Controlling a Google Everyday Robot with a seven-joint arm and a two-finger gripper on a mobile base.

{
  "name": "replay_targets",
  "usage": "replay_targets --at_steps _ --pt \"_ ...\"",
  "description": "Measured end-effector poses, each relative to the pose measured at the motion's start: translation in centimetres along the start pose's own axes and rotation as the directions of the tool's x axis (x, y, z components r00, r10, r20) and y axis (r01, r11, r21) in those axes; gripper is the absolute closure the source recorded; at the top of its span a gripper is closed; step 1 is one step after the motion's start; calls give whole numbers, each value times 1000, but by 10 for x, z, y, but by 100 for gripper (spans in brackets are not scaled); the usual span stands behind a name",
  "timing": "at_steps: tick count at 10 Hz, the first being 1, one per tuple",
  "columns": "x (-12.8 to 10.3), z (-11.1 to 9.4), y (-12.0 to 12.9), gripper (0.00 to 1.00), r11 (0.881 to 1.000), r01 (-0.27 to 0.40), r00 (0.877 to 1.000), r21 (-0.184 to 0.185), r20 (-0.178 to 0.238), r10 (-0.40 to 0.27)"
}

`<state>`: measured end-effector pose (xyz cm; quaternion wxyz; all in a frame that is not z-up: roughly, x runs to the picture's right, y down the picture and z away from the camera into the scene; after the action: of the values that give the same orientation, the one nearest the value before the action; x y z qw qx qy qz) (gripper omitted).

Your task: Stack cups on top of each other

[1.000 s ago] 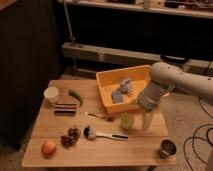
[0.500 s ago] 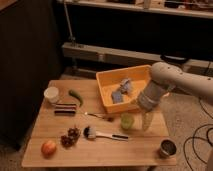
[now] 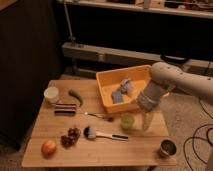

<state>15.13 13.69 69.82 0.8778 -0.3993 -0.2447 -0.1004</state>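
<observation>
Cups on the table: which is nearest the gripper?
The pale green cup, beside the gripper above the table; steel cup and white cup sit farther.

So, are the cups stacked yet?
Not yet. Nothing looks done: the green cup stands on the table in front of the yellow bin, and the steel cup sits apart, at the table's corner in the picture's lower right. In hand: the gripper hangs open beside the green cup, holding nothing. Left: grab one cup, carry it over and set it on the other.
</observation>
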Motion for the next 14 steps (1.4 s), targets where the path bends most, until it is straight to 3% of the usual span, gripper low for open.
replay_targets --at_steps 4,6,8,9,12,14 --pt "0 0 0 20 1000 0 1000 0 0 0" --pt "2 -7 2 20 1000 -7 1000 23 -4 7" --pt "0 -30 7 20 998 -13 1000 53 -6 13" --pt "-5 -53 12 20 997 -15 1000 73 -1 15" --pt "-7 -91 29 20 994 -32 999 100 14 31" --pt "-2 -98 37 20 994 -43 999 104 27 40"
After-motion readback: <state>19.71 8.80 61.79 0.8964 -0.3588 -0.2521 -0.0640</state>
